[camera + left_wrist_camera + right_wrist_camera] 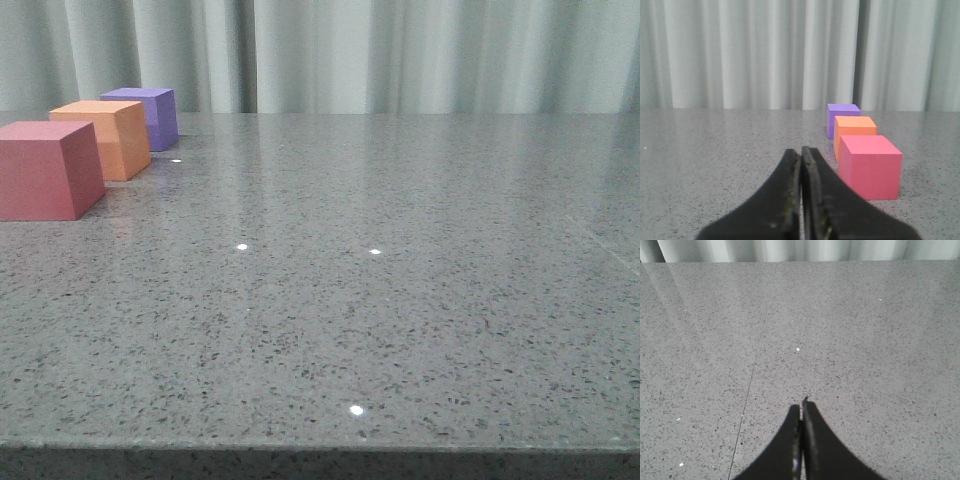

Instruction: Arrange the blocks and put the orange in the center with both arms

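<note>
Three cubes stand in a row at the table's far left: a red-pink cube [45, 168] nearest, the orange cube [105, 137] in the middle, a purple cube [148, 115] farthest. The left wrist view shows the same row: the red-pink cube [871, 166], the orange cube [854, 131], the purple cube [841, 117]. My left gripper [801, 151] is shut and empty, low over the table, short of the red-pink cube and to its side. My right gripper [801, 407] is shut and empty over bare table. Neither gripper shows in the front view.
The grey speckled table [380, 300] runs to a front edge [320, 447]. A pale curtain [400, 50] hangs behind it. A thin seam line [752, 375] crosses the tabletop in the right wrist view.
</note>
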{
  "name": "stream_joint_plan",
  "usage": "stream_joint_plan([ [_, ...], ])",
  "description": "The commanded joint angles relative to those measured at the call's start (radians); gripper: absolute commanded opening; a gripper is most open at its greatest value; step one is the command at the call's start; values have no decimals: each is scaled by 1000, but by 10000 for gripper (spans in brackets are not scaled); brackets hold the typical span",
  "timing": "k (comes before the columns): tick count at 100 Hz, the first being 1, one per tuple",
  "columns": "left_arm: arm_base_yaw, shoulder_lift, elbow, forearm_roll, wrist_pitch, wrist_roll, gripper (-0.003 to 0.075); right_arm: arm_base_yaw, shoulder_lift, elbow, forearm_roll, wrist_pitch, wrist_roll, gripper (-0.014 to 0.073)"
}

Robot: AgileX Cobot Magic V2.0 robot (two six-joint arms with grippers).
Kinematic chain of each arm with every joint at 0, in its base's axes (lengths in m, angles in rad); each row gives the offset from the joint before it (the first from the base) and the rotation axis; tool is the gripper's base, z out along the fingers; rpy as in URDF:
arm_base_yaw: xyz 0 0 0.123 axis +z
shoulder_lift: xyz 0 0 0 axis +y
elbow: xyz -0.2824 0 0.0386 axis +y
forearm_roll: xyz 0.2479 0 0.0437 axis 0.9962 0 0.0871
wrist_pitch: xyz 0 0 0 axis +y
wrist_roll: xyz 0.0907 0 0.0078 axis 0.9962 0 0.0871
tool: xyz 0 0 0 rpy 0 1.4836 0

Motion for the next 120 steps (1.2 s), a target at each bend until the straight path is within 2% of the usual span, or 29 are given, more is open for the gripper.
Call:
stream_joint_plan([
  [1, 2, -1, 41, -2, -82, -5, -20, -4, 1, -26, -22, -77, -10, -69],
  [61, 2, -1, 41, -2, -82, -5, -20, -4, 1, -26, -22, -77, -10, -69],
  [80, 2, -1, 41, -2, -82, -5, -20, -4, -58, 4, -67, -96, -11, -69],
  [106, 2, -1, 41, -2, -82, -5, -20, -48, -297, 227, 42, -293, -21, -69],
  [120, 2, -1, 41, -2, -82, -5, -20, -82, -443, 362, 207, -379, -142, -69],
])
